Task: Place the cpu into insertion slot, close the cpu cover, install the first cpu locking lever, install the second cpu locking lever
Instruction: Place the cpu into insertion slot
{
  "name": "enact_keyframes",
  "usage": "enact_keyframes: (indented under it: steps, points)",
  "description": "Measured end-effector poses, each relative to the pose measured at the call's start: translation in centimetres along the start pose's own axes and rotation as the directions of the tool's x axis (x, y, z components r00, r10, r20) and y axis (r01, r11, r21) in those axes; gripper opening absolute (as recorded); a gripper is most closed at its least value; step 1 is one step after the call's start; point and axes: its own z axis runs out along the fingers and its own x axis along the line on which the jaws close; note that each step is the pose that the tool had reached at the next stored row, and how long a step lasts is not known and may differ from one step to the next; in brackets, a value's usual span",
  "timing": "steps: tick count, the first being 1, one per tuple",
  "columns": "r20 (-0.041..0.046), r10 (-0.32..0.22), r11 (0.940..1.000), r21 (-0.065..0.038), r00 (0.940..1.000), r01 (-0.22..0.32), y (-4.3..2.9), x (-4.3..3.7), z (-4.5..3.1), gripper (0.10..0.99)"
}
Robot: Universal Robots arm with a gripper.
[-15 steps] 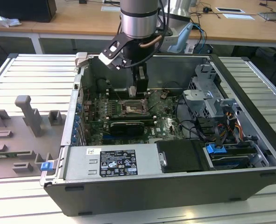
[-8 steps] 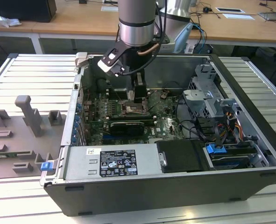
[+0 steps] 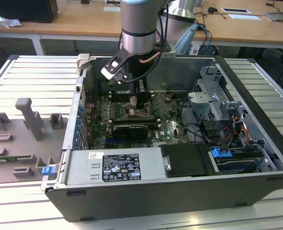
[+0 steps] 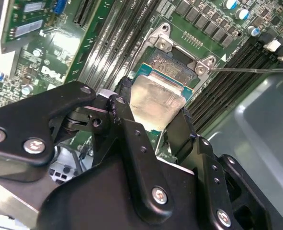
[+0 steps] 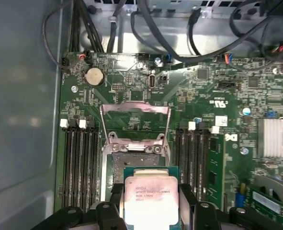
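- The black two-finger gripper is clamped on the cpu, a small flat square chip with a silvery metal top on a green base. One finger presses on each of two opposite edges.
- The chip sits over the near edge of the open square insertion slot. I cannot tell whether it touches.
- Just past the slot, the cpu cover, a thin grey metal frame with a large window, is swung back open against the board.
- In the second wrist view I see a thin metal locking lever sticking out sideways from a socket corner.
- Rows of long black memory slots flank the socket on the green motherboard.
- In the exterior view, the grey arm reaches down into the open dark computer case.
- The case lies on a ribbed aluminium table.
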Motion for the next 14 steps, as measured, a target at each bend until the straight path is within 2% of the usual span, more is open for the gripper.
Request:
enact_keyframes:
  steps: [8, 14]
  points:
    - [0.0018, 0.0, 1.0, 0.002, 1.0, 0.0, -0.11, 0.33, 1.84, 0.541]
    - [0.0045, 0.006, 1.0, 0.003, 1.0, -0.006, -0.13, 1.09, 2.49, 0.541]
